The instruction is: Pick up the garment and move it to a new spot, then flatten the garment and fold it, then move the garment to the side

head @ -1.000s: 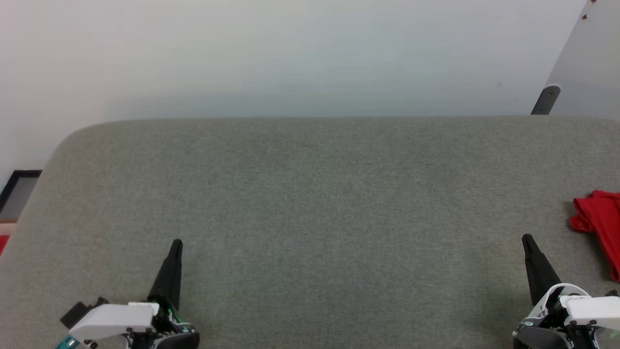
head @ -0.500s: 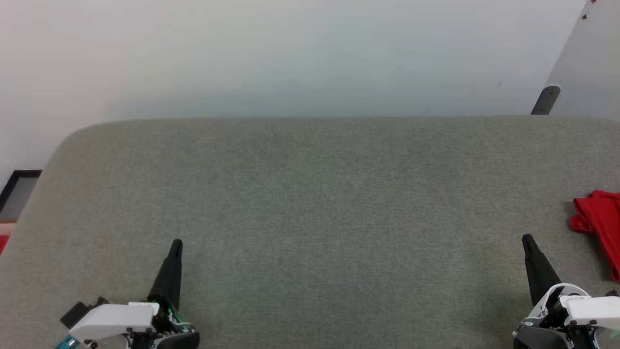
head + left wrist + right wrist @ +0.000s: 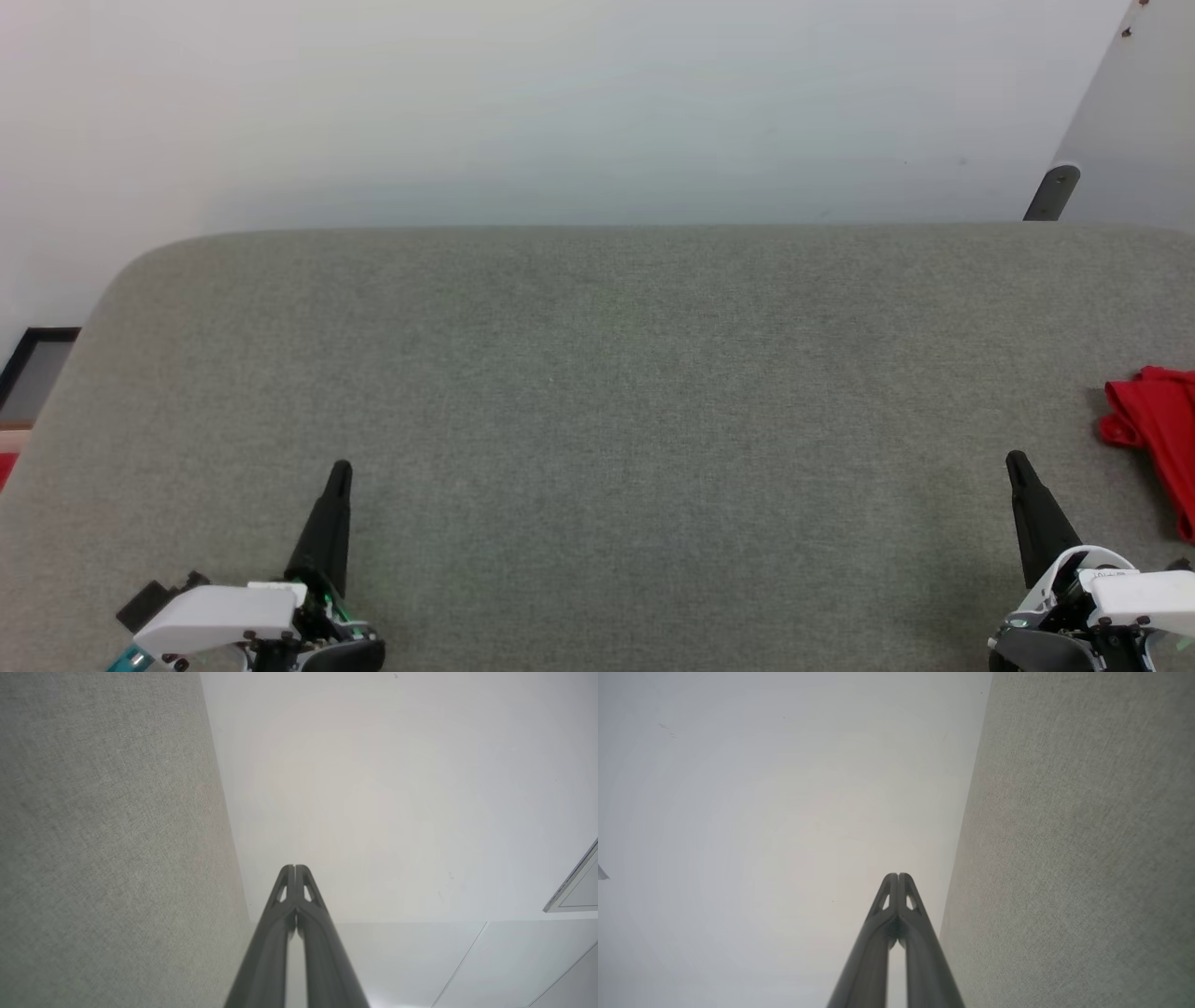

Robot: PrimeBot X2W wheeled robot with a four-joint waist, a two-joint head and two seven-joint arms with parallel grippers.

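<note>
Grey fabric surface below pale wall, red garment bunched at frame's right edge, left claw and right claw closed tight

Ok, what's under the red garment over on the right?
The red garment lies bunched on the grey fabric surface, which shows along its visible edges. Anything beneath its folds is covered, and its right part runs out of the head view.

Grey fabric surface, red garment far right
</note>
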